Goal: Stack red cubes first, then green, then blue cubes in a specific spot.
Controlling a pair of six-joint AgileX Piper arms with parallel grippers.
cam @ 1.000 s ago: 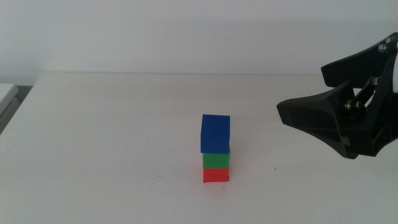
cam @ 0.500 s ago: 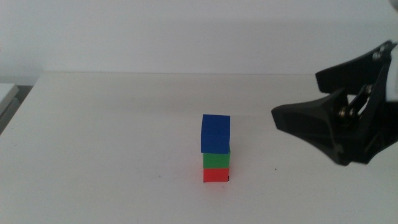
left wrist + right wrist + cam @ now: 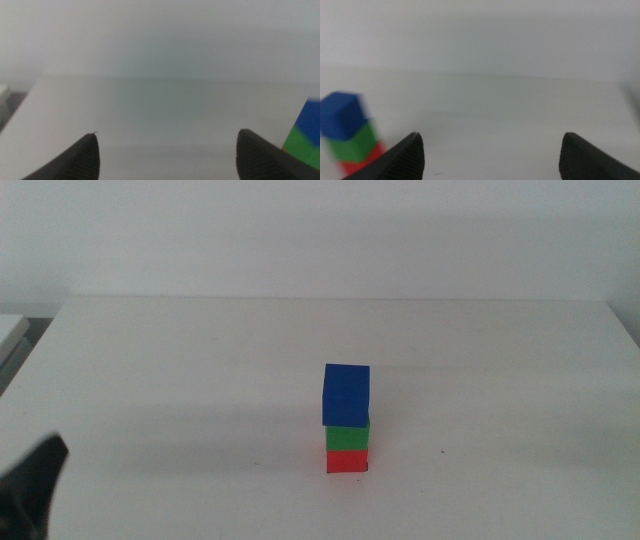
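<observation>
On the white worktop (image 3: pixel 200 380) stands a little tower of three cubes. The red cube (image 3: pixel 347 462) is at the bottom, touching the worktop. The green cube (image 3: pixel 347 438) sits right on top of it. The blue cube (image 3: pixel 346 394) sits on the green one, at the very top. The blue cube leans out a tiny bit past the green one on one side. A thin black mark peeks out by the red cube's corner, but the square spot under the tower is mostly hidden.

The left claw (image 3: pixel 165 155) is near the bottom left corner of the middle view, where only a dark tip of it shows. Its two dark jaws are spread wide with nothing between them. The tower is off to one side of this claw, well apart from it, not between the jaws.

The right claw (image 3: pixel 490 152) is out of the middle view. Its jaws are spread wide too and hold nothing. The tower stands off to its other side, blurry, and no jaw touches it.
</observation>
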